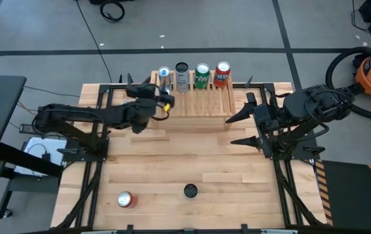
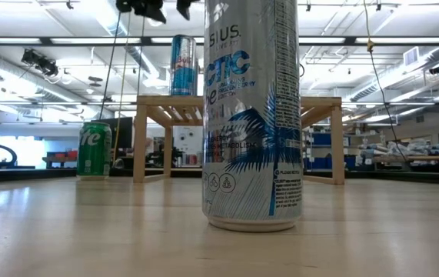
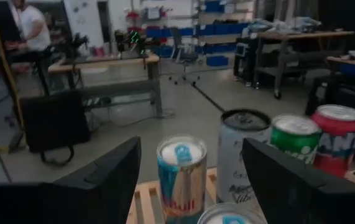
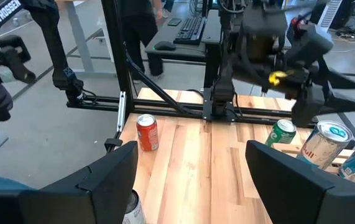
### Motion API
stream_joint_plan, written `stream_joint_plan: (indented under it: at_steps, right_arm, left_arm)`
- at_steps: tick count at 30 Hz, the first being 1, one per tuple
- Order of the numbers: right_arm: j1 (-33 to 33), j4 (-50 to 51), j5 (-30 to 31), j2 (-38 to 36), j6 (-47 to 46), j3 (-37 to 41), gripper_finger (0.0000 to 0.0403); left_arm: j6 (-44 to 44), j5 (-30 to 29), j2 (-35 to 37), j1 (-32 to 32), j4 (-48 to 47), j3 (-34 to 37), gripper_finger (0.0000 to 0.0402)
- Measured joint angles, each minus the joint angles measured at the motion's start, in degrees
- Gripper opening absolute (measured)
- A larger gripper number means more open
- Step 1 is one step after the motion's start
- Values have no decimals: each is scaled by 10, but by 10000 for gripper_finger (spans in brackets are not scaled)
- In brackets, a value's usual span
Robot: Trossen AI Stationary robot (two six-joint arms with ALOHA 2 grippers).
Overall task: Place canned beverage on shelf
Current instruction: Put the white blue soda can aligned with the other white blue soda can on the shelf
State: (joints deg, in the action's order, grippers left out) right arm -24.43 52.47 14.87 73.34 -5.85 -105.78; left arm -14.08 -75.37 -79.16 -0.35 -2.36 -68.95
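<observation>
The light-wood shelf (image 1: 198,104) stands at the table's far middle. On its slatted top stand a blue-and-silver can (image 3: 181,177), a grey can (image 3: 244,155), a green can (image 3: 295,134) and a red can (image 3: 340,140) in a row. My left gripper (image 1: 159,97) is open and empty, just above and on the near side of the blue-and-silver can (image 2: 183,65). The rim of another can (image 3: 230,214) shows below the gripper. My right gripper (image 1: 240,129) is open and empty to the right of the shelf.
A tall silver-and-blue can (image 2: 250,115) stands near the table's front edge, where it also shows in the high view (image 1: 190,190). A red can (image 1: 125,199) is at the near left. A green can (image 2: 94,150) stands on the table left of the shelf.
</observation>
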Motion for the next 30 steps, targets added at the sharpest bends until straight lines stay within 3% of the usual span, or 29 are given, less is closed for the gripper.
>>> stream_joint_plan:
  at_steps: [8, 11, 18, 26, 30]
  right_arm:
    - [0, -14, -2, 5, -17, 0, 307]
    - [0, -15, -26, 6, -44, 0, 307]
    - [-3, -16, -97, 22, -26, 0, 316]
    - [-15, -48, -113, 45, 45, 0, 361]
    - [-18, -71, -190, 63, 37, 0, 379]
  left_arm:
    - [245, 16, 46, -37, 159, 0, 282]
    - [285, 25, 71, -68, 162, 0, 282]
    - [302, 15, 88, -123, 156, 0, 282]
    - [304, -5, 91, -143, 153, 0, 282]
    - [304, -6, 94, -143, 142, 0, 282]
